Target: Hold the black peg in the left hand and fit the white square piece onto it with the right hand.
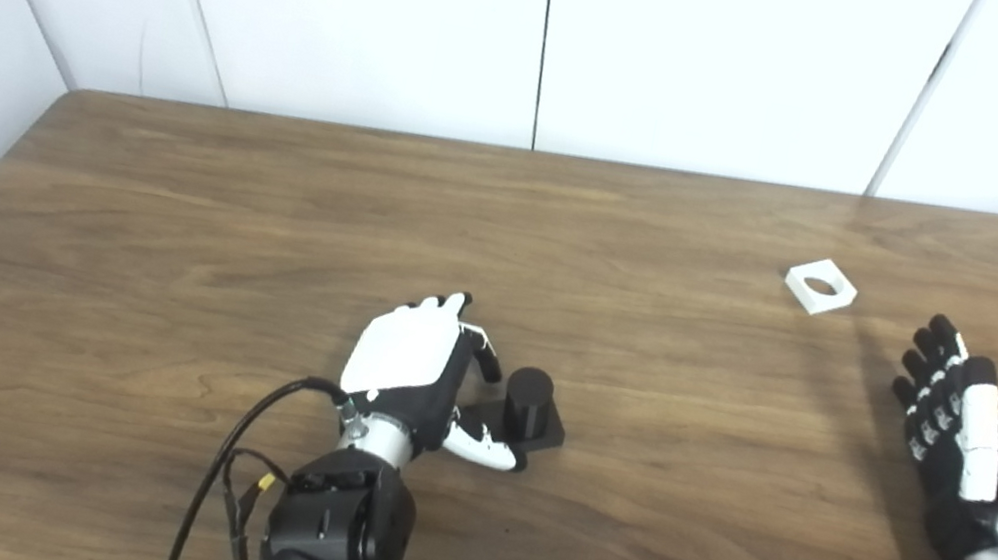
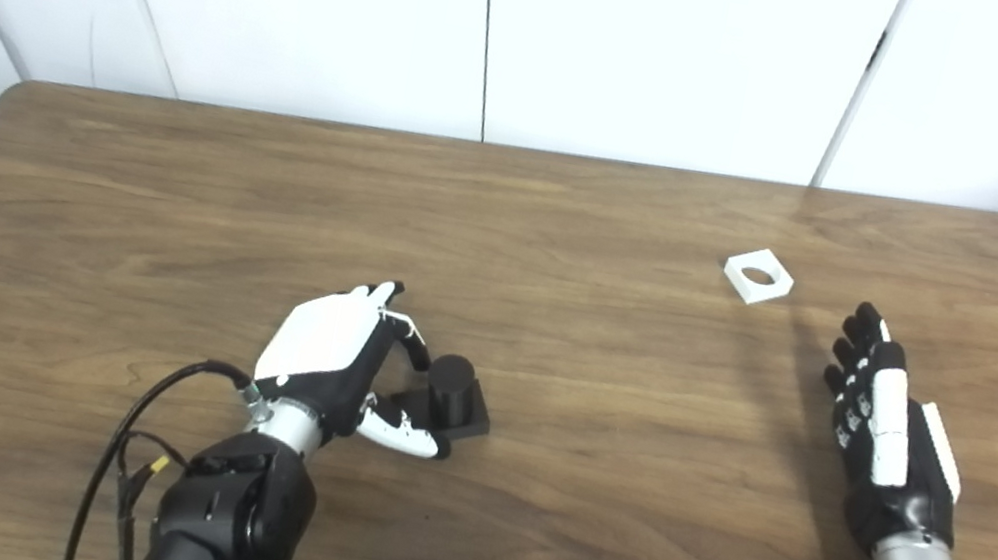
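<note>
The left robot hand point(image 1: 415, 369) is half curled around the black cylindrical peg on its square base point(image 1: 528, 409), not yet holding it. The white square piece with a round hole point(image 1: 820, 285) lies on the wooden table point(image 1: 157, 263), just beyond the fingertips of the right robot hand point(image 1: 962, 449), which is open and empty.

the left robot hand point(image 1: 411, 369) sits in the lower middle of the frame, white back plate up, fingers curled toward the right and thumb stretched low along its right side, holding nothing. its black forearm rises from the bottom edge with a black cable looping at its left. the right robot hand point(image 1: 966, 444) lies at the right edge, fingers extended and spread, pointing toward the upper left.
</note>
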Action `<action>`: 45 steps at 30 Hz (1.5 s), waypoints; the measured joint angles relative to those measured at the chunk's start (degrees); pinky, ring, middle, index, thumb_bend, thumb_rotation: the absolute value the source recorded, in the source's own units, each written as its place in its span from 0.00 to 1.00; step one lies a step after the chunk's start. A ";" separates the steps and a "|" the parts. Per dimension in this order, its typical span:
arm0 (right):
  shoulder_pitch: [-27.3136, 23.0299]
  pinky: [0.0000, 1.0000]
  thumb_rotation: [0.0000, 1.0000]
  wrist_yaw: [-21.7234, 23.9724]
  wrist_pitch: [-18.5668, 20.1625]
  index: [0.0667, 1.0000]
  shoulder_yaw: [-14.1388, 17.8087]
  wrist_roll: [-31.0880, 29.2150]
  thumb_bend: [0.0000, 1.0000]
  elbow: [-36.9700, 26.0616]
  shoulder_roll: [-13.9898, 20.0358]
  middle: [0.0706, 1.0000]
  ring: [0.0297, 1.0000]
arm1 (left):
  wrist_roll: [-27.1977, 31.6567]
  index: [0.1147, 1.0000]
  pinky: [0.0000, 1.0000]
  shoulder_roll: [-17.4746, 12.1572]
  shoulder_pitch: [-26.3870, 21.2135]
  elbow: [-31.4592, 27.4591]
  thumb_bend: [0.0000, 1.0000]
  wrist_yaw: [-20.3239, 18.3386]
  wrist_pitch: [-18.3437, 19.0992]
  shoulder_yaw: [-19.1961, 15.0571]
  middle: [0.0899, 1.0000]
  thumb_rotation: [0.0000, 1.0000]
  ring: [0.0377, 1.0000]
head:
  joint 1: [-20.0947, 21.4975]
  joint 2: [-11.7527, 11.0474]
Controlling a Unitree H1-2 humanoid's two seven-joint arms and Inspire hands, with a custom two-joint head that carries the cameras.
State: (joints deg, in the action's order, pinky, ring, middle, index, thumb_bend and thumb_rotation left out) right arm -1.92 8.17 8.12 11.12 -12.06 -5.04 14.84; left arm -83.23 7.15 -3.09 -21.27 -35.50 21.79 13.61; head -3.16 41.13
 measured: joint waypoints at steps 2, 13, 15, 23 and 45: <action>0.00 1.00 1.00 -0.01 0.08 1.00 0.10 0.02 0.64 0.00 0.05 1.00 1.00 | -0.01 0.51 1.00 -0.03 -0.10 0.00 0.84 -0.25 0.04 0.01 1.00 0.21 1.00 | 0.00 0.00; -0.01 1.00 1.00 0.37 0.04 1.00 0.49 -0.29 0.64 0.03 0.45 1.00 1.00 | 0.13 0.53 1.00 -0.28 -0.36 -0.01 0.82 -0.32 0.07 0.53 0.99 0.17 1.00 | 0.00 0.18; -0.01 1.00 1.00 0.49 0.02 1.00 0.51 -0.29 0.65 0.06 0.46 1.00 1.00 | 0.17 0.52 1.00 -0.29 -0.53 -0.01 0.81 -0.34 0.06 0.67 0.98 0.15 1.00 | -0.09 0.26; -0.07 1.00 1.00 0.59 -0.02 1.00 0.98 -0.47 0.67 0.38 0.46 1.00 1.00 | 0.74 0.50 1.00 -0.19 -0.90 -0.04 0.79 -0.36 0.15 0.80 0.98 0.10 1.00 | 0.09 0.26; -0.13 1.00 1.00 0.63 0.20 1.00 1.42 -0.69 0.66 0.39 0.65 1.00 1.00 | 2.50 0.42 1.00 -1.16 -1.25 -0.03 0.52 -0.53 0.77 2.19 0.97 0.05 1.00 | -0.09 0.53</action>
State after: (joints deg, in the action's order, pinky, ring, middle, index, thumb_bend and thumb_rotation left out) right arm -2.05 8.80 8.32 12.54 -12.75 -4.65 15.49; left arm -80.73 5.99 -4.34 -21.30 -36.03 22.55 15.79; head -3.25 41.66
